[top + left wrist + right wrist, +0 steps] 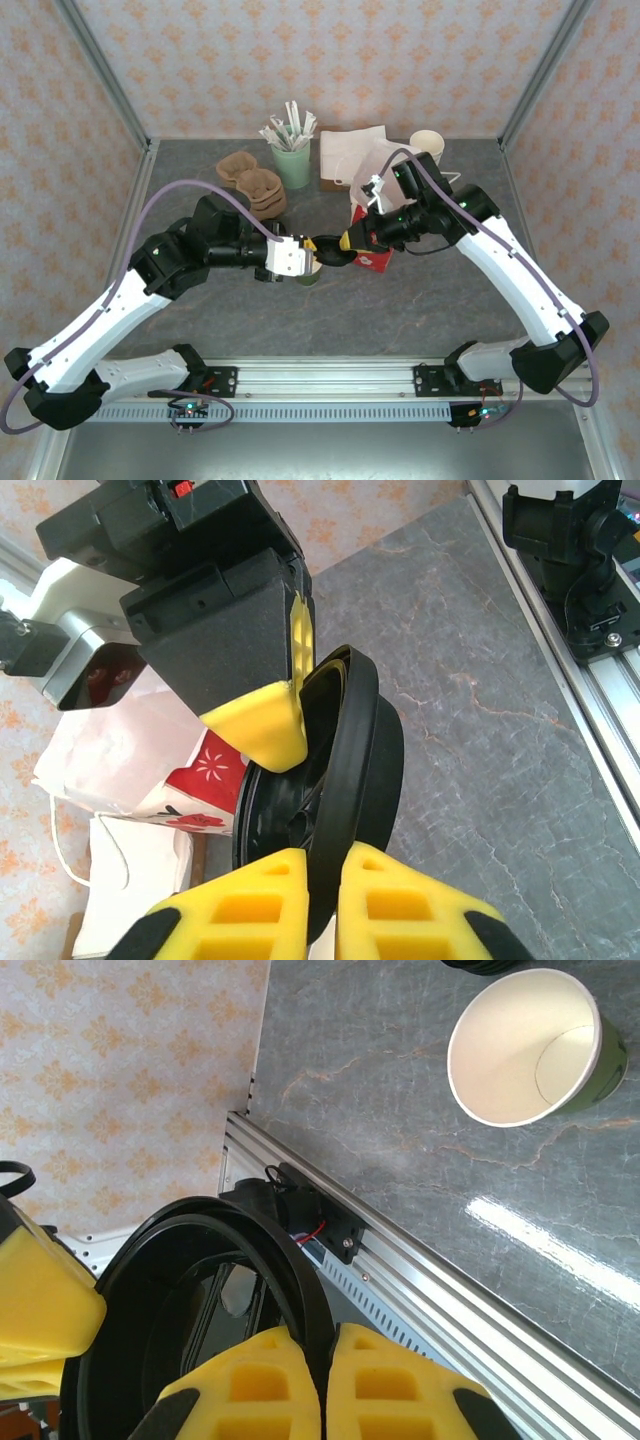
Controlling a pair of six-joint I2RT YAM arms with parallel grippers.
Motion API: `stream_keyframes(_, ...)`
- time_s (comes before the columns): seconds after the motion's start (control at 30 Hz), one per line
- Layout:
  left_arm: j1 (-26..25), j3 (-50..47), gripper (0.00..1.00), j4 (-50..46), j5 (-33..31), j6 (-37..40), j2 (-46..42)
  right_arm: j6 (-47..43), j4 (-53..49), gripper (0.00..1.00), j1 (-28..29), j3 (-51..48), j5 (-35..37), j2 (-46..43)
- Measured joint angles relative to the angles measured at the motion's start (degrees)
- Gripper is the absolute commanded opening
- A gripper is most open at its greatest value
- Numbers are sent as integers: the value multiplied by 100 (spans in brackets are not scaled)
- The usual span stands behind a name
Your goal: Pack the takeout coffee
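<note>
Lid transfer above mid-table: with left gripper and right gripper both clamped tight on rim of black lid, ease off one side only, slowly, then seat squarely on lidless coffee cup standing upright on table just near of fingers.

Left arm, right arm: white shells, black joints.
Cables: mauve-grey, one per arm.
Tool fingers: yellow, cut-out pockets, black mounts.
</note>
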Motion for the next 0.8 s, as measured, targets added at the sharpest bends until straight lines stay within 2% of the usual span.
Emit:
stream_keyframes(0.13, 0, 9, 7, -39, -26, -57, 31, 208, 109, 19, -13, -2, 9, -2)
stream_keyframes(0.2, -2, 7, 8, -42, -35, -179, 39, 308, 269, 20, -13, -20, 92, -9)
stream_keyframes(0.4, 0, -55, 8, 155, -103, -944, 39, 514, 658, 27, -22, -210, 507, -109)
stream_keyframes(0.8, 0, -151, 8, 667, -393, -3272, 50, 549, 584, 34, -22, -219, 2728, -1141)
